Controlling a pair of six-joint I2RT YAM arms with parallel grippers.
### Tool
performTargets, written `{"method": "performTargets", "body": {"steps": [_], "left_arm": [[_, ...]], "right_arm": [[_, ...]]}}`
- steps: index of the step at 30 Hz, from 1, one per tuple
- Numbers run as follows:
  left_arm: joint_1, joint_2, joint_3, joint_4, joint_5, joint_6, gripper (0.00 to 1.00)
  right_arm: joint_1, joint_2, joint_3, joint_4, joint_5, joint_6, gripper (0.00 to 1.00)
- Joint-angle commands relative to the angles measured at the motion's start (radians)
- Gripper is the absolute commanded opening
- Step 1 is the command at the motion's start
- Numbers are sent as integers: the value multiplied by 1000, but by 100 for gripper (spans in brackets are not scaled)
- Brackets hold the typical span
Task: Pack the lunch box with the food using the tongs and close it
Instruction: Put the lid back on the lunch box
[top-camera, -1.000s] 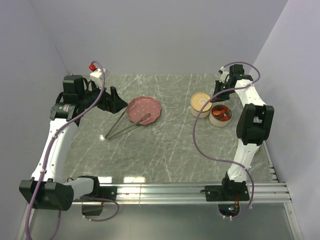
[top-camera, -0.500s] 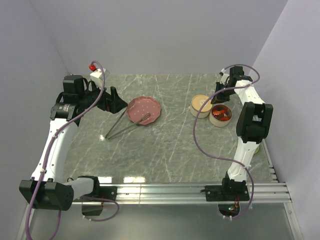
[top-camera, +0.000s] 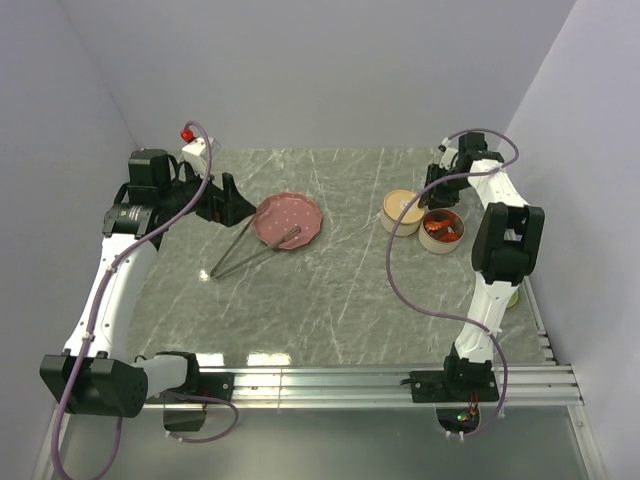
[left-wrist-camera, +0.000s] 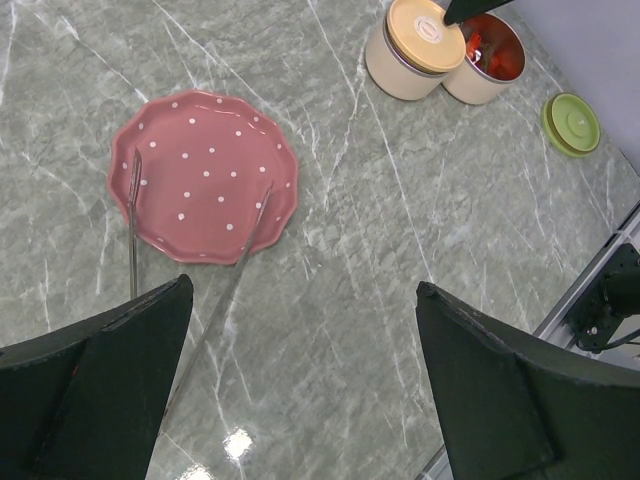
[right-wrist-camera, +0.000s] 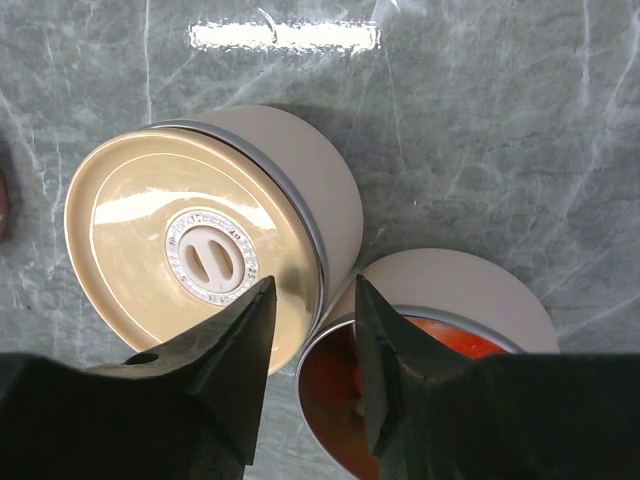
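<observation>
The lunch box stands as two round cream tubs at the back right. One tub (top-camera: 401, 209) wears a tan lid (right-wrist-camera: 190, 255). The other tub (top-camera: 441, 232) is uncovered and holds red-orange food (right-wrist-camera: 440, 340). My right gripper (right-wrist-camera: 312, 285) hovers over the seam between the two tubs, open, with nothing between its fingers. The grey tongs (top-camera: 262, 250) lie on the table with their tips resting on the pink dotted plate (top-camera: 290, 217). My left gripper (left-wrist-camera: 303, 285) hangs wide open above the table, near the tongs (left-wrist-camera: 252, 235), and holds nothing.
A small green lid (left-wrist-camera: 571, 122) lies on the table to the right of the tubs. The pink plate (left-wrist-camera: 205, 175) carries only the tong tips. The aluminium rail (top-camera: 330, 382) runs along the near edge. Walls close in at the back and both sides.
The right gripper's jaws have parted from shut to open above the tubs, and the right arm has shifted slightly. The left arm, tongs and plate have not moved.
</observation>
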Motion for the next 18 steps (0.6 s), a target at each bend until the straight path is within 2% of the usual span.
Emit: {"method": "performTargets", "body": {"steps": [1,6,12,18], "left_arm": [[5,-4,0,19,26,7,99],[5,-7,3,16,32,7,100],[5,-16,0,16,29,9,99],[5,-16,6,13,23,9,99]], "right_arm": [[0,-44,49,-10,-17,2,46],[13,-102,89,-25,-48,-13,45],[105,-155,90,-27,44,-84,44],[201,-123,113,-50,161,-130,45]]}}
